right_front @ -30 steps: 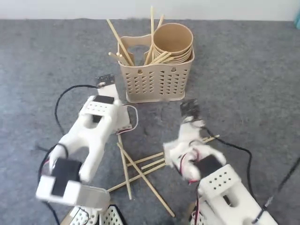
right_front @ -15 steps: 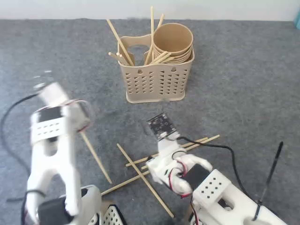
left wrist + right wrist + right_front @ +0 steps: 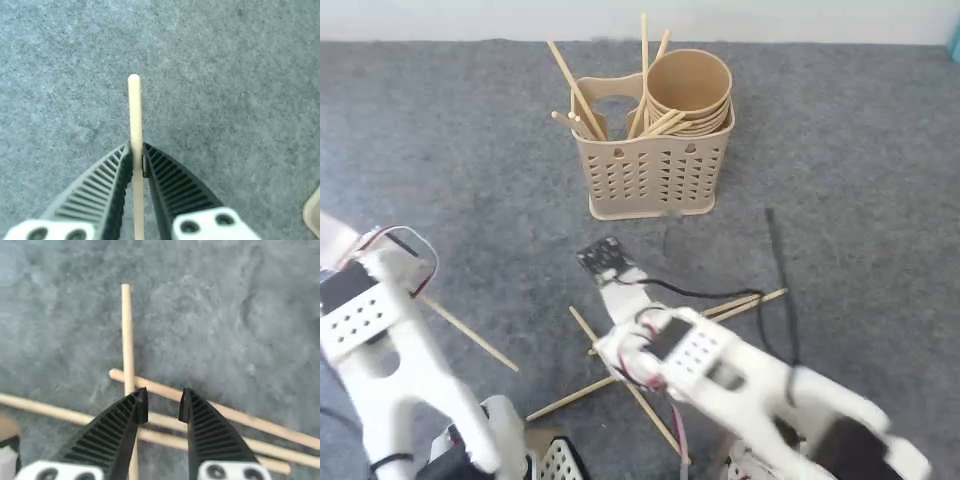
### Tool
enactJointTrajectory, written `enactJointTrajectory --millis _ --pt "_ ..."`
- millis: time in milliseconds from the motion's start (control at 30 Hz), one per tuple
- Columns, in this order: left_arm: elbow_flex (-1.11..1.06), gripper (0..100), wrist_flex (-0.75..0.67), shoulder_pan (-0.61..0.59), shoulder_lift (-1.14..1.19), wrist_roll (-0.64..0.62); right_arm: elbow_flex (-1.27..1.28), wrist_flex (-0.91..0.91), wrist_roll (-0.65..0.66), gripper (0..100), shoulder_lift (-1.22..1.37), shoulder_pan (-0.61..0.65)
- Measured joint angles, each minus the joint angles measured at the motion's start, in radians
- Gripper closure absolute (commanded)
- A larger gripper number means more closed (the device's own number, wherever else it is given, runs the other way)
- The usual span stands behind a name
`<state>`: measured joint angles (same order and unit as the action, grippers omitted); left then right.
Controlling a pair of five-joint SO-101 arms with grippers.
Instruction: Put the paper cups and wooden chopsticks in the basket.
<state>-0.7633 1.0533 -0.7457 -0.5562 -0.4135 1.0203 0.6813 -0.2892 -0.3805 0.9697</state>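
While the left gripper (image 3: 136, 150) pinches one chopstick (image 3: 134, 110) near the table's (image 3: 860, 150) left edge, the right gripper (image 3: 163, 402) hangs slightly open over loose chopsticks (image 3: 128, 340); the basket (image 3: 655, 175) with paper cups (image 3: 688, 85) stands toward the far edge.

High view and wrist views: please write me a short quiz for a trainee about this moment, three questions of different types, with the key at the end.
1. True or false: the left gripper is shut on a chopstick.
2. Fill in the missing word: the right gripper is ____ (open or shut) over the loose chopsticks lying on the carpet.
3. Choose one: where are the paper cups?
A. Stacked in the basket
B. Lying on the carpet
C. In the right gripper

Key: 1 true; 2 open; 3 A.
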Motion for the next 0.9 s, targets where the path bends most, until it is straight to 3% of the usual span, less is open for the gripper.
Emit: enactJointTrajectory --millis 167,567,767,900 --pt "0.000 99 -0.005 0.000 0.000 0.000 -0.144 -0.002 0.000 88.6 0.192 0.000" --pt "-0.002 99 -0.078 -0.049 -0.002 -0.028 -0.175 0.031 0.000 88.6 0.101 0.044" --pt "-0.002 99 -0.081 -0.063 -0.005 -0.040 -0.181 0.002 0.000 88.7 0.180 0.078" --pt "-0.002 99 -0.081 -0.063 -0.005 -0.040 -0.224 -0.020 0.000 99.7 0.305 0.077"
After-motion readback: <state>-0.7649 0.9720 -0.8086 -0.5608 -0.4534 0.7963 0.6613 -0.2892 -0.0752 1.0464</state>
